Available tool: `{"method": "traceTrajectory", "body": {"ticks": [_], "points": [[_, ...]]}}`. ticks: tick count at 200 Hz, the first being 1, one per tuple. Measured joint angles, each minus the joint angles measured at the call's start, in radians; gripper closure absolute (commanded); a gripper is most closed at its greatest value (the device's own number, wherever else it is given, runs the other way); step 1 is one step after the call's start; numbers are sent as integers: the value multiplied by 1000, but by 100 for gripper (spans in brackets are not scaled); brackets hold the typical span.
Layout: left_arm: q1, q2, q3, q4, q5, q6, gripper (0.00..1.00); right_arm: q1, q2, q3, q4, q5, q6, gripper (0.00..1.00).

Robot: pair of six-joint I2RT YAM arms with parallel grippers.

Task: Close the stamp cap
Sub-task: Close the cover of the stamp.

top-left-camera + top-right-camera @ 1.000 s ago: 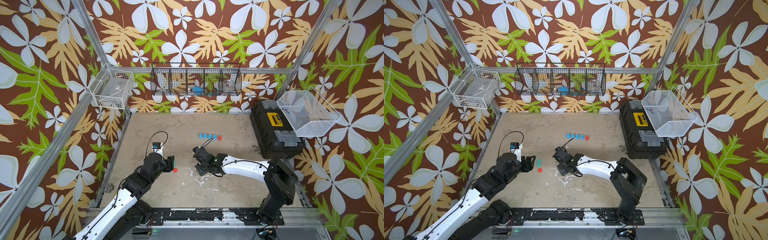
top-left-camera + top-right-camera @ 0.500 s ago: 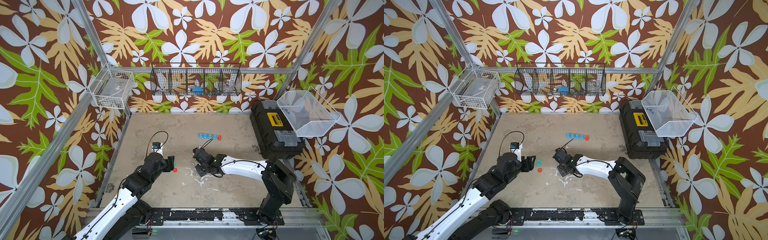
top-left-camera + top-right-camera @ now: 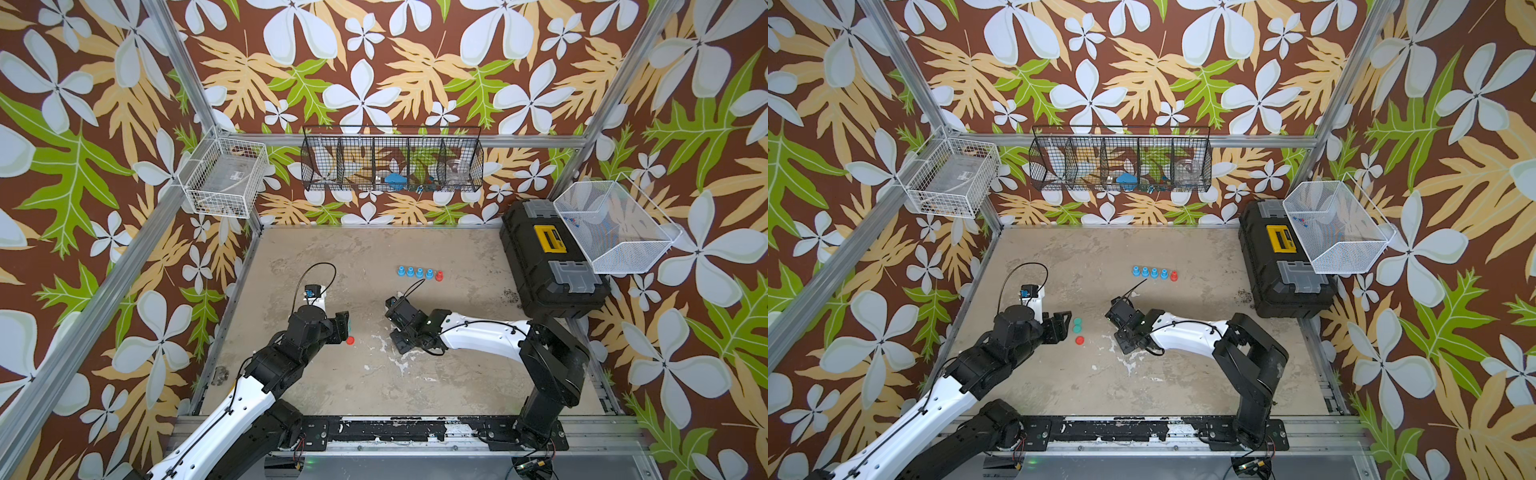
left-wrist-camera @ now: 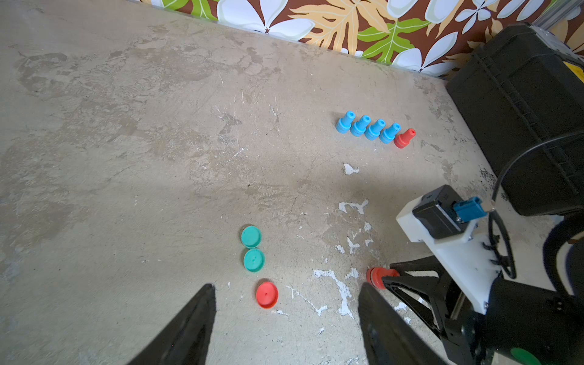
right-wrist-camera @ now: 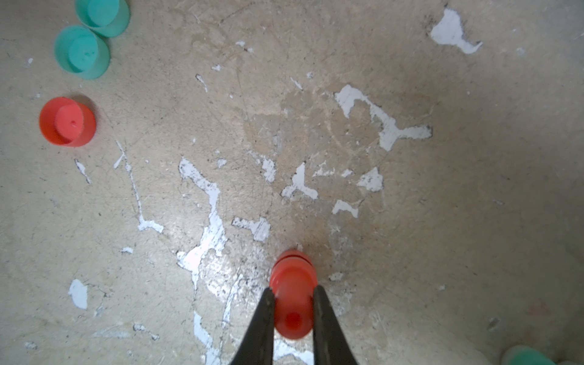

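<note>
Left wrist shows 2 teal caps [image 4: 251, 236], 1 red cap [image 4: 267, 295], 4 blue stamps [image 4: 360, 125].

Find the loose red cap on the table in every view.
Top view: red cap by the left gripper.
Top view: same place.
Left wrist: just ahead, between the open jaws.
Right wrist: far from the held stamp, at.
Shared landmark: two teal caps beside it.

Left arm [image 3: 245, 405], right arm [image 3: 478, 337]: white links, blk joints, cables; left gripper [image 4: 286, 286] fingers [image 4: 189, 325] blk.
</note>
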Motion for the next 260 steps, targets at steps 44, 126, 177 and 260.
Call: {"method": "traceTrajectory", "body": {"ticks": [44,126,177,260], "points": [[0,0,0,0,0,0,27,0,14,0,18,3,0,84],[0,1,0,0,0,-4,27,1,15,-19,60,7,7,84],[0,0,0,0,0,-9,27,1,18,-49,131,23,16,84],[0,-3,0,0,0,-11,27,3,5,-23,55,23,21,84]]}}
